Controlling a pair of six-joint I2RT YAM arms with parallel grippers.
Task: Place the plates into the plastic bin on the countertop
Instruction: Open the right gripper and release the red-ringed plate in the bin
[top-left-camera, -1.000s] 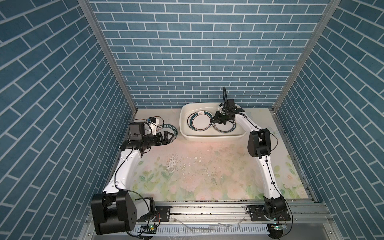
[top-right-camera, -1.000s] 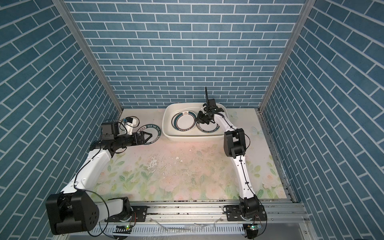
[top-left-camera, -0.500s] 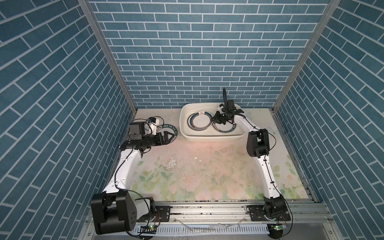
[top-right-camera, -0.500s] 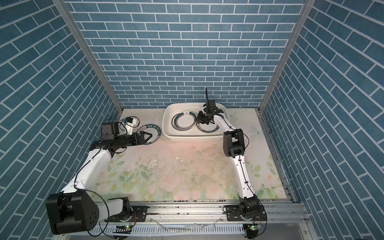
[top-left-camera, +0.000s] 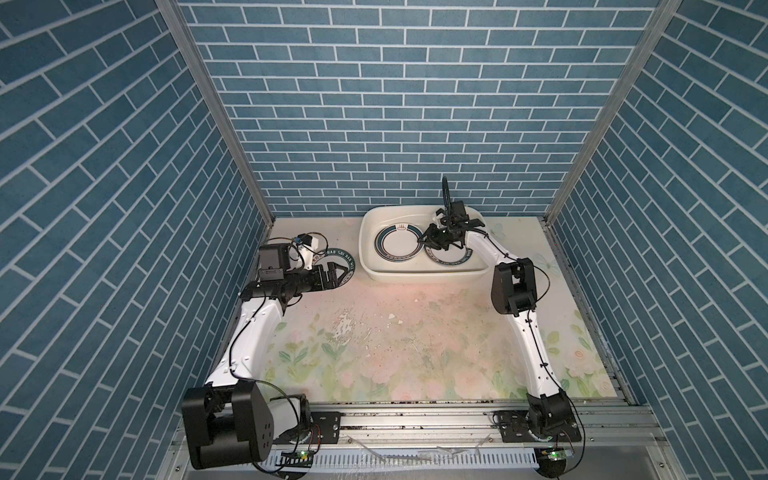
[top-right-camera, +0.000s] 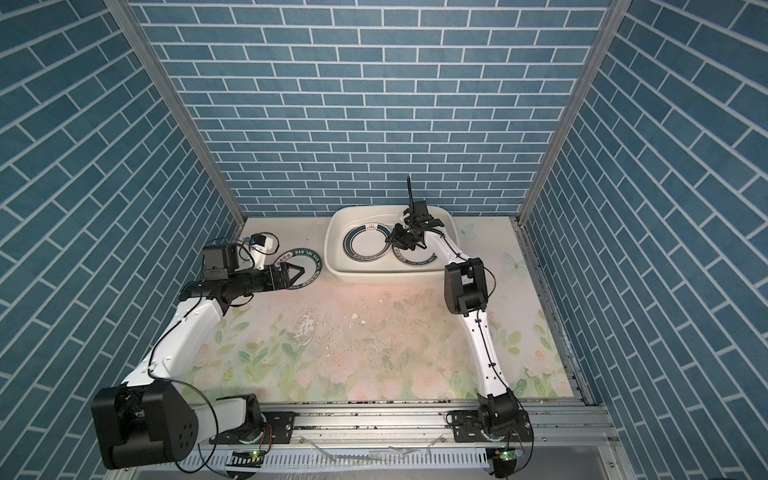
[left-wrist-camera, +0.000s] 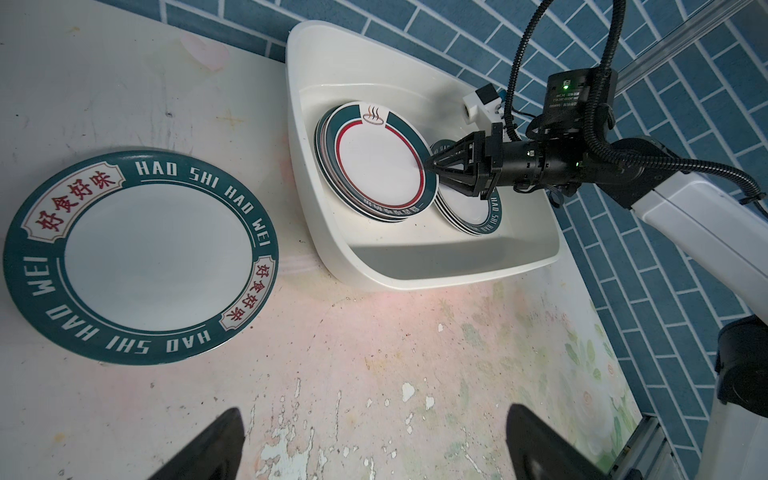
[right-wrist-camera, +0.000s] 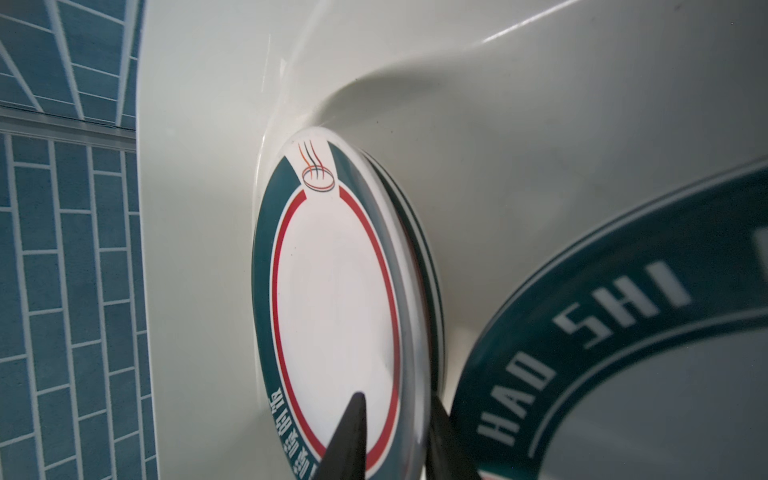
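Note:
The white plastic bin stands at the back of the flowered countertop. It holds two stacks of plates. A teal-rimmed plate with a red ring tops one stack. A lettered teal plate tops the stack beside it. My right gripper reaches into the bin, jaws slightly open astride the red-ringed plate's rim. Another lettered teal plate lies on the countertop left of the bin. My left gripper hovers wide open at its near edge, holding nothing.
Blue brick walls close in the back and both sides. The countertop's print is worn and flaked in the middle. A metal rail with both arm bases runs along the front edge.
Hardly anything. The right arm's elbow has edged slightly left. The right gripper and the red-ringed plate have shifted slightly left too; the left gripper and the other plates have not moved.

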